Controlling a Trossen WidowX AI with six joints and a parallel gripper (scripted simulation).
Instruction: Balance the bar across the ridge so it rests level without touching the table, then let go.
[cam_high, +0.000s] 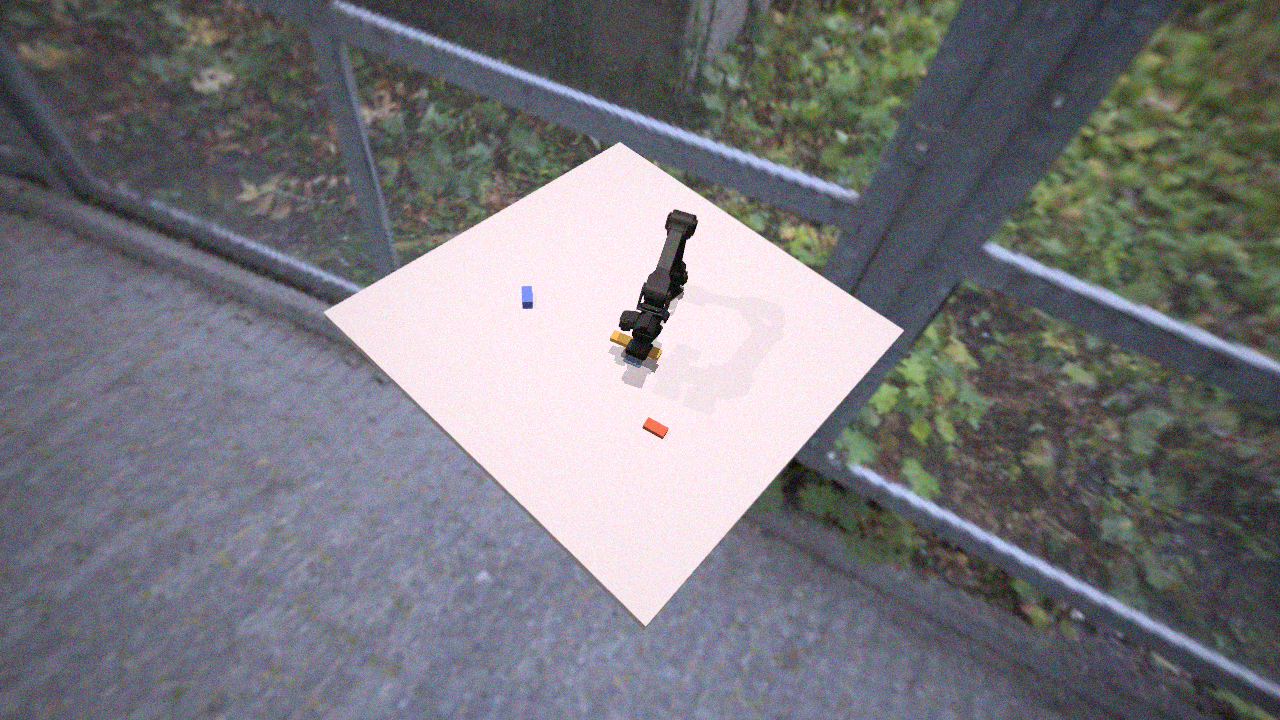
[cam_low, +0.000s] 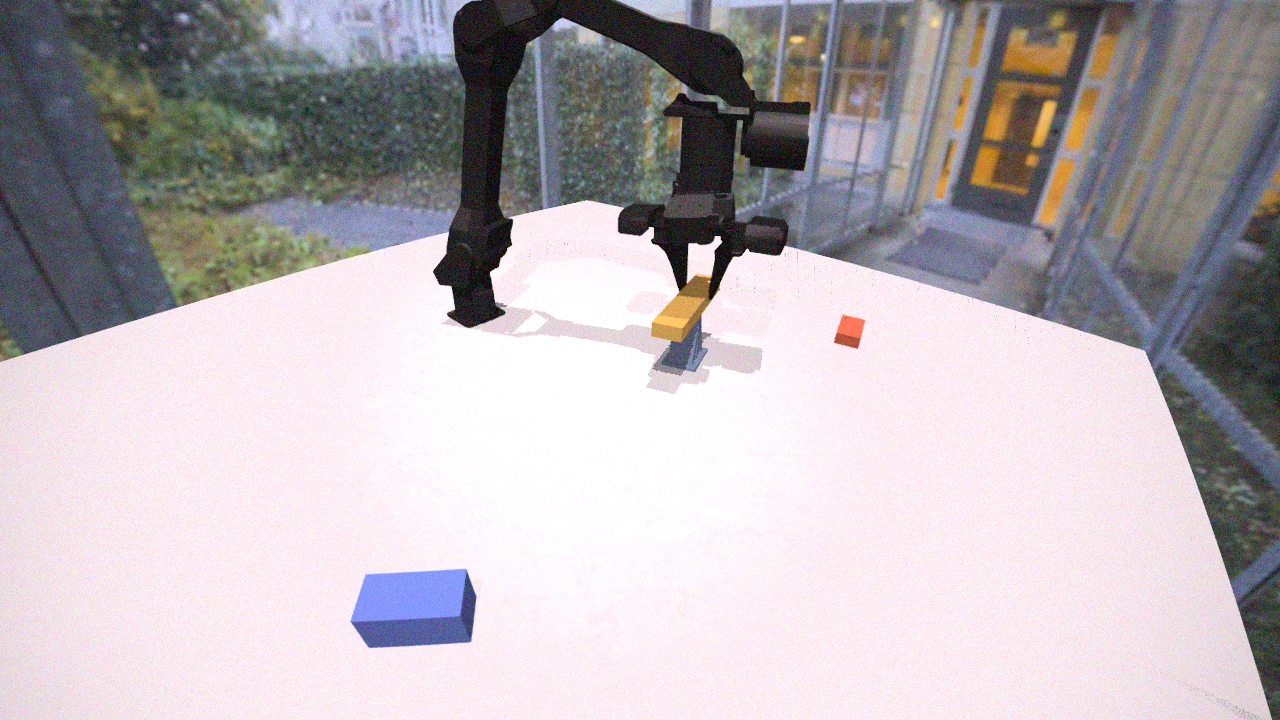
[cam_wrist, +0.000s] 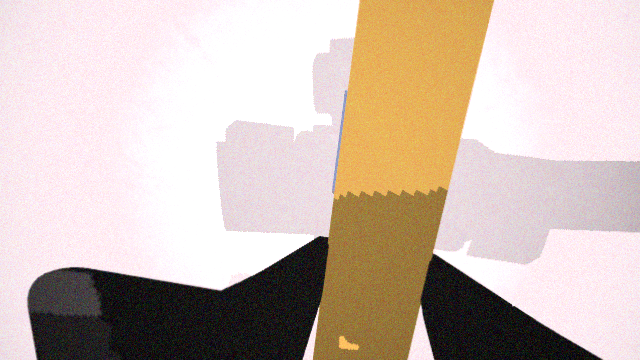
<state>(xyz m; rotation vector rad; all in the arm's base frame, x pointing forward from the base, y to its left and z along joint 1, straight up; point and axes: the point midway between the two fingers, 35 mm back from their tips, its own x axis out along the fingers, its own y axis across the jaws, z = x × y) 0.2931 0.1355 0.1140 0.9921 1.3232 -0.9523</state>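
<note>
The orange-yellow bar (cam_high: 619, 338) (cam_low: 682, 308) (cam_wrist: 400, 110) is held above the table and looks roughly level. My gripper (cam_low: 699, 291) (cam_wrist: 373, 256) is shut on it, one finger on each side, toward the bar's far end in the exterior view. The blue-grey ridge (cam_high: 632, 360) (cam_low: 683, 351) stands on the table (cam_high: 537, 394) (cam_low: 572, 501) under the bar; only a thin edge of it (cam_wrist: 340, 142) shows in the wrist view. The bar hides the ridge's top, so I cannot tell whether they touch.
A blue block (cam_high: 527, 297) (cam_low: 413, 608) lies on the table, nearest the camera in the exterior view. A small red block (cam_high: 655, 428) (cam_low: 849, 331) lies beyond the ridge on the right in the exterior view. The arm's base (cam_low: 475, 308) stands left of the ridge there.
</note>
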